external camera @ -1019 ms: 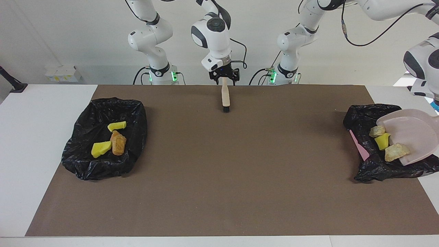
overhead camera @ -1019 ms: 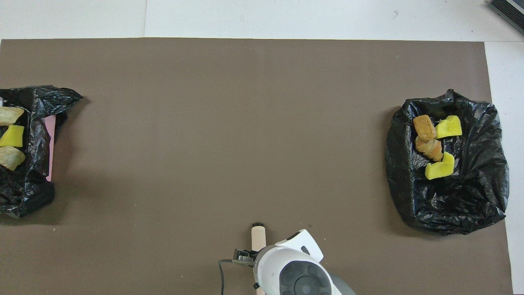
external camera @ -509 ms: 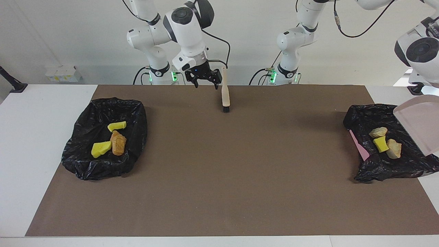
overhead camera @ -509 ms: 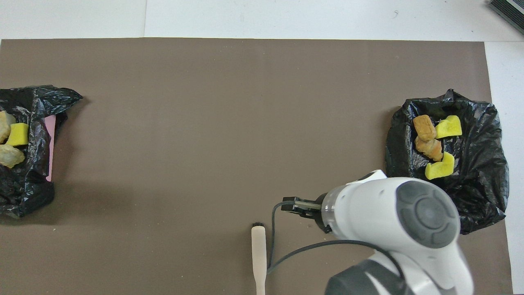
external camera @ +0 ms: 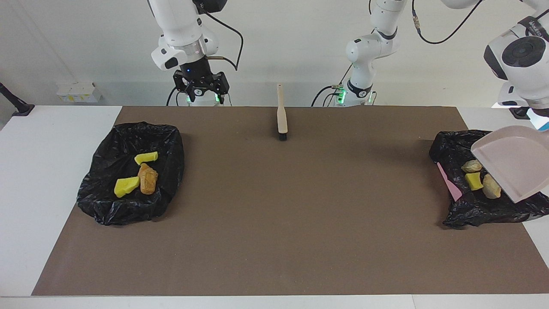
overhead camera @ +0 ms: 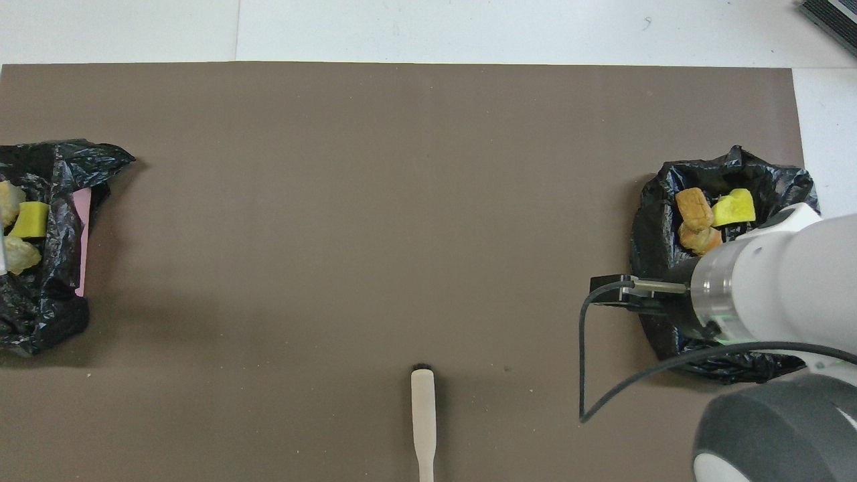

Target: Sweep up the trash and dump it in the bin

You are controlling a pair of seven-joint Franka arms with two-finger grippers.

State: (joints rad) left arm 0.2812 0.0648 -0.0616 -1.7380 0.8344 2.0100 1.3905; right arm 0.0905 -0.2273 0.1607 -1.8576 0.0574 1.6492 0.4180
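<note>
The left claw, clamped on the dustpan, tips it over the bin to shed trash, while the right claw, apart, moves up and sideways above the desk.

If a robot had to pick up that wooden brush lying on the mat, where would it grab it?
Probably the brush by its narrow handle end, which points toward the robots while the bristles face away. It lies flat with bare mat on both flanks, so a pincer would come straight down, fingers across the handle.
</note>
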